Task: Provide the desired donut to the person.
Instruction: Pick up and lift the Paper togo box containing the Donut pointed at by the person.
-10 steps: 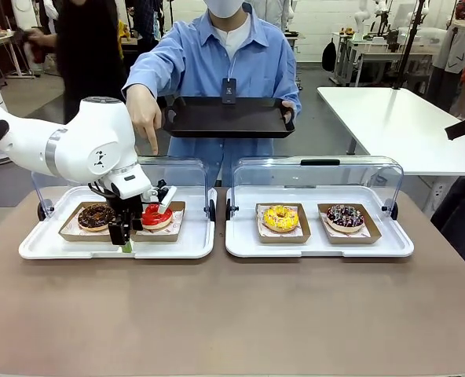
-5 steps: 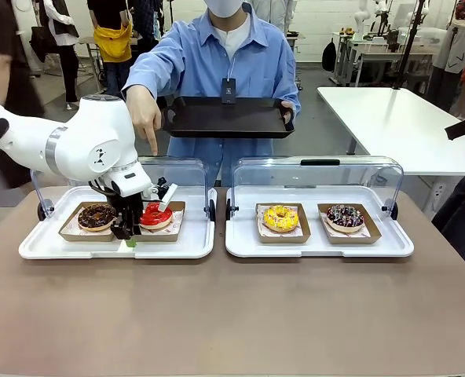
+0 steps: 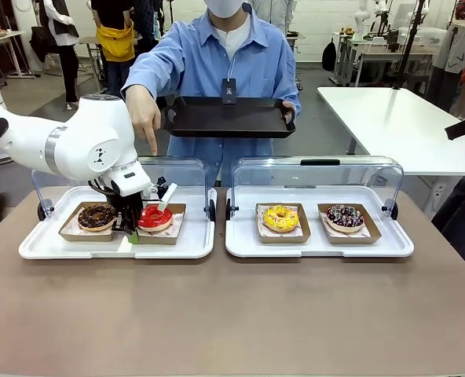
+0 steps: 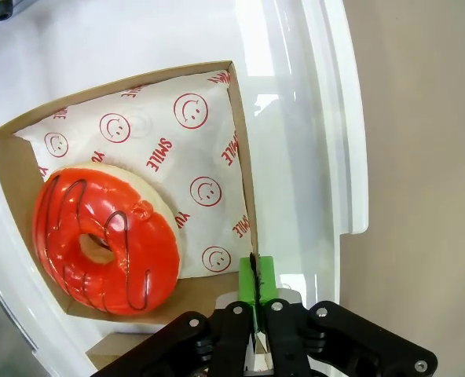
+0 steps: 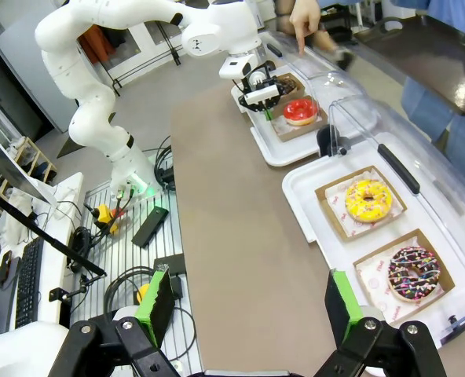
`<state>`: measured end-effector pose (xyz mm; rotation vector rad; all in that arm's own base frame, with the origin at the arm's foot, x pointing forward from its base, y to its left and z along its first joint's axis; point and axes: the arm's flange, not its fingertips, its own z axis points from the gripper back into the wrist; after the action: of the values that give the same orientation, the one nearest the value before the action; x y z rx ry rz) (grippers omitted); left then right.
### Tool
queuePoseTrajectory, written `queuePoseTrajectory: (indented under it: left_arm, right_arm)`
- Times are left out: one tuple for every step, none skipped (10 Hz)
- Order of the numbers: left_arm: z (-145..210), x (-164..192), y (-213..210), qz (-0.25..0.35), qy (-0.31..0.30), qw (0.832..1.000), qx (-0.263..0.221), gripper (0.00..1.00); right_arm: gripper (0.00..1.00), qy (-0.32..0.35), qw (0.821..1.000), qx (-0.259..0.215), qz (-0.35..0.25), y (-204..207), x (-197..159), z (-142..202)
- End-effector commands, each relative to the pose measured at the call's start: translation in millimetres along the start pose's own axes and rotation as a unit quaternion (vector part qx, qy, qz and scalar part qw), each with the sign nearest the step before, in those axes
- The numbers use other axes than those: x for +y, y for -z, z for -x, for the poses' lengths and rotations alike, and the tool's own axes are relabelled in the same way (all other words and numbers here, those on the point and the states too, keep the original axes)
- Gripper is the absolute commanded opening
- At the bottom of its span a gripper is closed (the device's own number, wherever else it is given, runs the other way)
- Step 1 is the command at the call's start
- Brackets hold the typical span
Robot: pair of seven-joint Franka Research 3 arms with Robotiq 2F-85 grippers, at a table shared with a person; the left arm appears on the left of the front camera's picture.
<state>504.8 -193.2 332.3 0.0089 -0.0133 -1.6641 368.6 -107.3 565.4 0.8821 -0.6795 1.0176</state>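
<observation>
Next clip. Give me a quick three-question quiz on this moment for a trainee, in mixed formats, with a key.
1. True or false: the left gripper is shut on the rim of the cardboard tray that holds the red donut.
2. Pick one. The right gripper is: A) open, holding nothing; B) shut on a donut; C) shut on a lid handle.
3. Short answer: how many donuts lie in the white tray on the robot's right?

Key: 1 true. 2 A. 3 two, the yellow donut and the sprinkled donut.
</observation>
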Motion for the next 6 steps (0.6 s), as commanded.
queuePoseTrajectory:
  left_arm:
    - [0.0, -1.0, -0.9, -0.001, -0.001, 1.000, -0.005, 0.00]
    - [-0.9, -5.5, -5.5, -0.006, 0.007, 1.000, -0.002, 0.00]
    - [-4.2, -16.0, -16.2, -0.012, 0.022, 1.000, 0.002, 0.00]
    - [-6.2, -29.3, -36.0, -0.005, 0.019, 1.000, 0.009, 0.00]
    - [-6.8, -44.7, -60.8, -0.011, 0.011, 1.000, 0.006, 0.00]
    - [-8.4, -63.7, -88.9, -0.005, 0.005, 1.000, 0.015, 0.00]
  right_arm:
    - [1.00, -0.006, 1.000, -0.008, -0.007, 0.2, -1.2, 0.4]
    - [1.00, -0.006, 1.000, -0.008, -0.007, 0.2, -1.2, 0.4]
    - [1.00, -0.006, 1.000, -0.008, -0.007, 0.2, -1.2, 0.4]
    - [1.00, -0.006, 1.000, -0.008, -0.007, 0.2, -1.2, 0.4]
    - [1.00, -0.006, 1.000, -0.008, -0.007, 0.2, -1.2, 0.4]
    - [1.00, -0.006, 1.000, -0.008, -0.007, 0.2, -1.2, 0.4]
